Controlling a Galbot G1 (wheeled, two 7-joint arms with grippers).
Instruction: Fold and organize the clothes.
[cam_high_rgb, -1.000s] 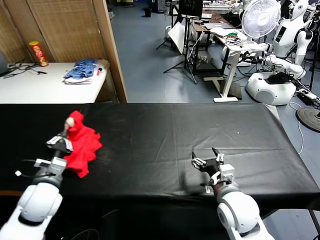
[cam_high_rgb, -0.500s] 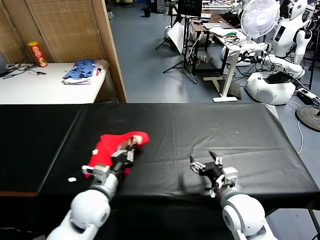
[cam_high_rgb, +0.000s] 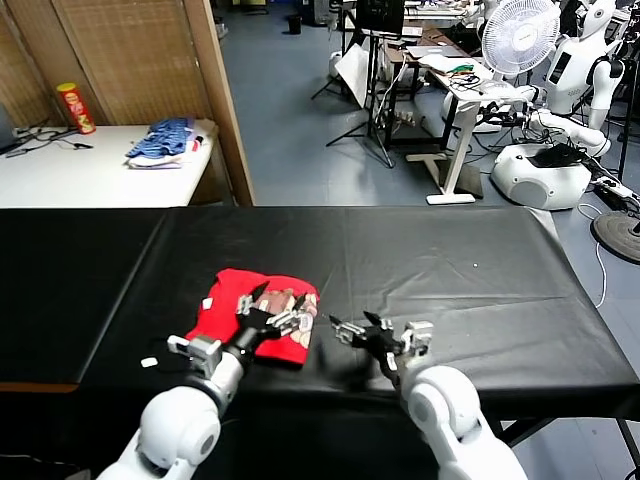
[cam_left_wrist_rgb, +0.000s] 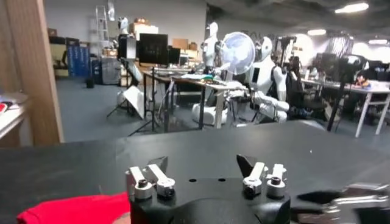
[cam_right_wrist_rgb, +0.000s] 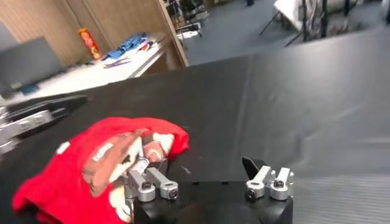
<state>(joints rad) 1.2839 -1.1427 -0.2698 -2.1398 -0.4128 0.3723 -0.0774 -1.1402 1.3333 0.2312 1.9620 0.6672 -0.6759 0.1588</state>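
one red t-shirt (cam_high_rgb: 258, 318) under the open left hand (cam_high_rgb: 272, 313)

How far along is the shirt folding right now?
Done: the red T-shirt lies released on the black table near the front edge, folded into a roughly square packet with its print up. In hand: nothing; the left gripper sits over the shirt with jaws open, and the right gripper moves in open toward it. Left: straightening it and placing it tidily.
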